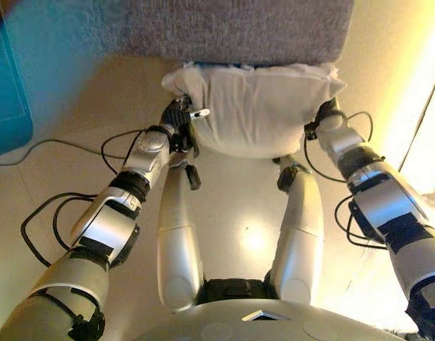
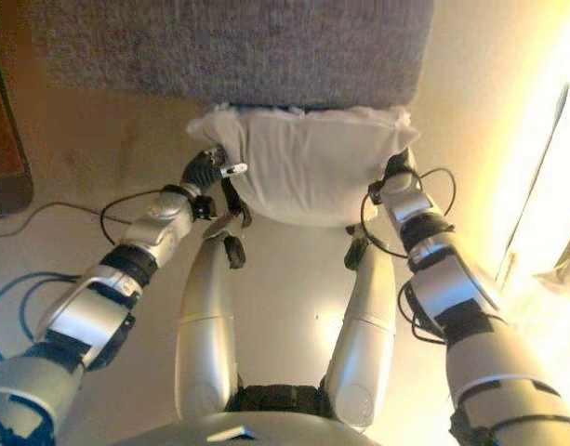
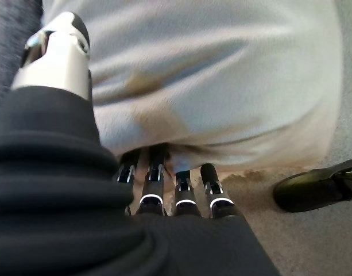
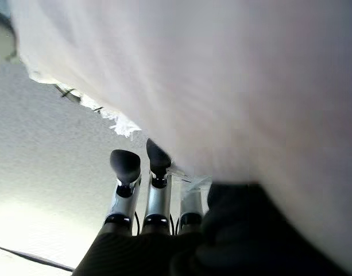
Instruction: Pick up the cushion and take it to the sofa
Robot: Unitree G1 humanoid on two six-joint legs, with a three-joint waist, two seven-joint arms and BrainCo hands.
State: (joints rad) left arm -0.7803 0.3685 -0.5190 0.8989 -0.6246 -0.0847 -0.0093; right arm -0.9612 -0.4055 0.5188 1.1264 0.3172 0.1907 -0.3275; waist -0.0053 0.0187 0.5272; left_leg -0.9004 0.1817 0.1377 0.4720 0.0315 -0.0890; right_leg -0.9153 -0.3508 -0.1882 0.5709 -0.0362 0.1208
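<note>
A white cushion (image 1: 256, 106) is held off the pale floor between my two hands, right in front of the grey sofa (image 1: 238, 28), its far edge touching the sofa's front. My left hand (image 1: 178, 114) presses on the cushion's left end; in the left wrist view its fingers (image 3: 158, 172) run straight under the cushion (image 3: 221, 75) and the thumb lies along its side. My right hand (image 1: 325, 114) presses on the right end; in the right wrist view its fingers (image 4: 158, 167) are curled closed on the cushion (image 4: 250, 86).
A teal object (image 1: 4, 92) stands on the floor at the far left. A strip of brightly lit floor runs along the right side. The sofa fills the far edge of the view.
</note>
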